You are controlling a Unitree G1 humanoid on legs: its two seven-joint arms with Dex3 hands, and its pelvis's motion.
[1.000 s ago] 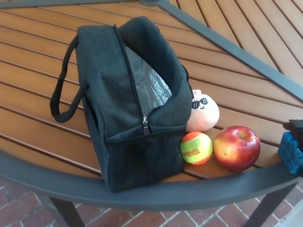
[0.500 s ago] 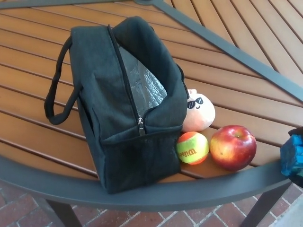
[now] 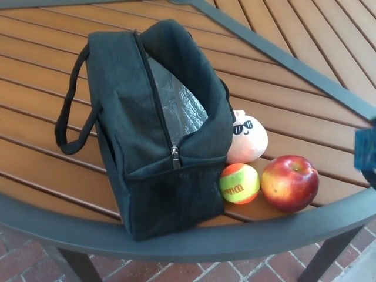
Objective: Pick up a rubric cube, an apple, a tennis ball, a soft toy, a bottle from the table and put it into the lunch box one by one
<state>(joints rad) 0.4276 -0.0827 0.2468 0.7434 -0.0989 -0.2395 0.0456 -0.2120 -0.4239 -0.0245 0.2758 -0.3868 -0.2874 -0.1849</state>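
The black lunch box [image 3: 158, 135] stands on the wooden table with its top unzipped, showing the silver lining. Against its right side lean a pink soft toy with sunglasses [image 3: 248, 138] and an orange-green tennis ball [image 3: 238, 183]. A red apple [image 3: 289, 183] lies just right of the ball. At the picture's right edge a blurred blue cube [image 3: 364, 147] hangs above the table. A sliver of my dark right hand [image 3: 371, 174] shows under it, shut on it. No bottle shows. My left hand is out of the picture.
The table's grey metal rim [image 3: 176, 241] curves along the front, and a grey bar [image 3: 294, 61] crosses the slats diagonally at the back right. The bag's carry strap [image 3: 70, 117] loops out to the left. Brick floor lies below.
The blue cube at the right edge has risen from beside the apple's level to well above it, with my right hand. The view shifted slightly at first; bag, toy, ball and apple stay put.
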